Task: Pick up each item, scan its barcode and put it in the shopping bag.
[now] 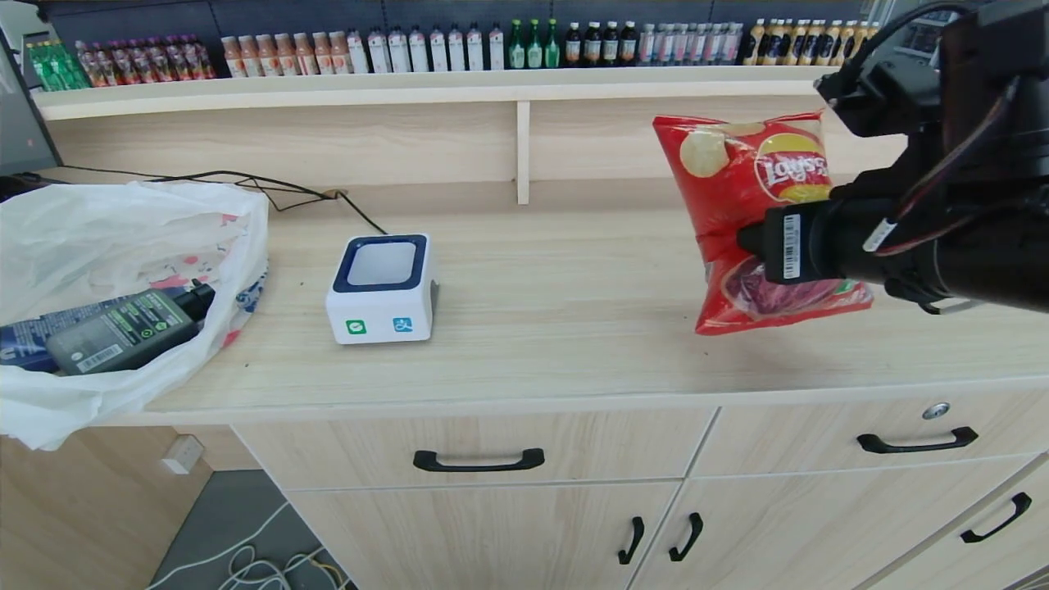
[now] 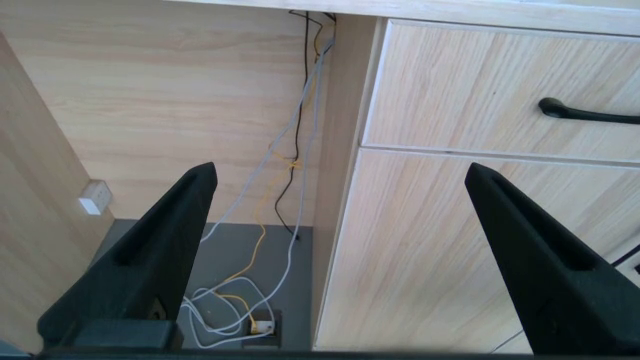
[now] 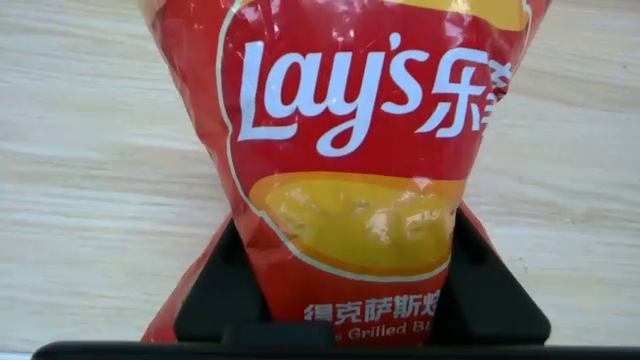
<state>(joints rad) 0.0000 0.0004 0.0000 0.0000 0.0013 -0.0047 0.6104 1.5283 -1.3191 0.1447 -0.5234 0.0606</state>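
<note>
**Chip bag (image 1: 729,180) held aloft, scan not yet done**

Head view: the right gripper (image 1: 750,242) is clamped on the red bag's middle, holding it above the counter (image 1: 557,328), well apart from the barcode scanner (image 1: 381,287). The shopping bag (image 1: 123,221) lies far left.

Left wrist view: the left gripper (image 2: 340,175) hangs below the countertop, fingers apart and empty.

Right wrist view: black fingers (image 3: 215,290) pinch the bag's sides.

Next, probably: carry it over the scanner, barcode facing the window.
</note>
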